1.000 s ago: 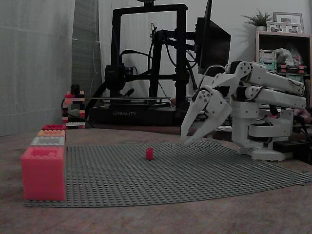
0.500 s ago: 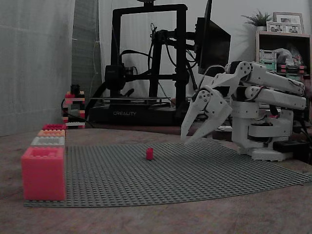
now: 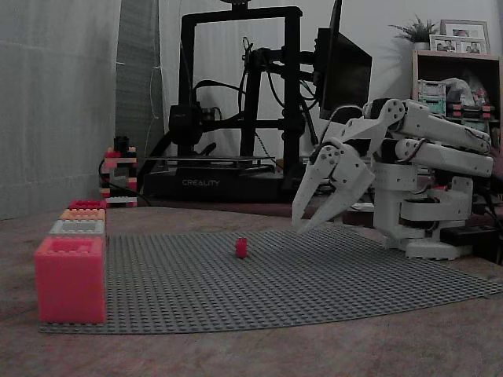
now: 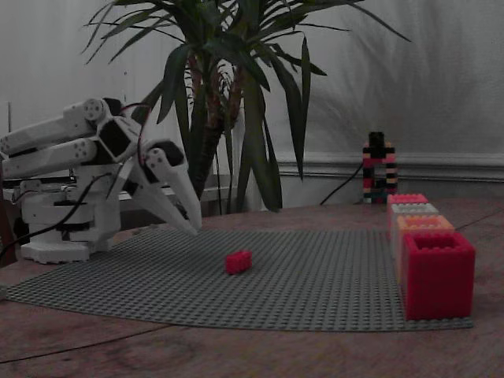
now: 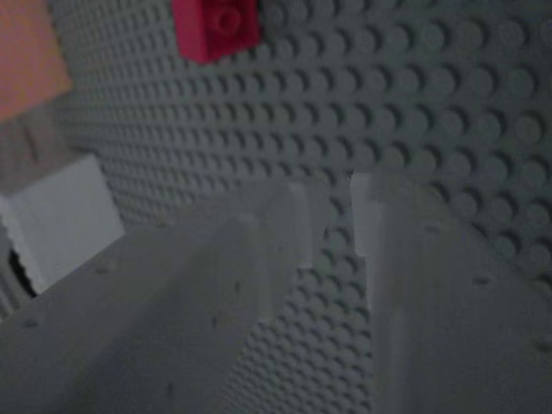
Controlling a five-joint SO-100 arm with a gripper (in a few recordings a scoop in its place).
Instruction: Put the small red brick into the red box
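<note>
Grey studded baseplate (image 3: 314, 275), dim room. Gripper (image 3: 297, 228): fingers slightly parted, holding nothing, tips poised above the plate. Small red brick (image 3: 241, 247): on the plate ahead of the fingertips, apart from them; red box (image 4: 438, 273) well beyond.

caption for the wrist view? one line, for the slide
Gripper hovers over the grey studded baseplate, fingertips slightly apart, with the small red brick ahead.

my arm (image 3: 428, 157) is all white printed plastic, blocky segments with dark servo bodies showing at the joints, black cables looping along it, and a gripper (image 3: 302, 220) of two long, tapering, pointed white fingers (image 4: 183, 203).
</note>
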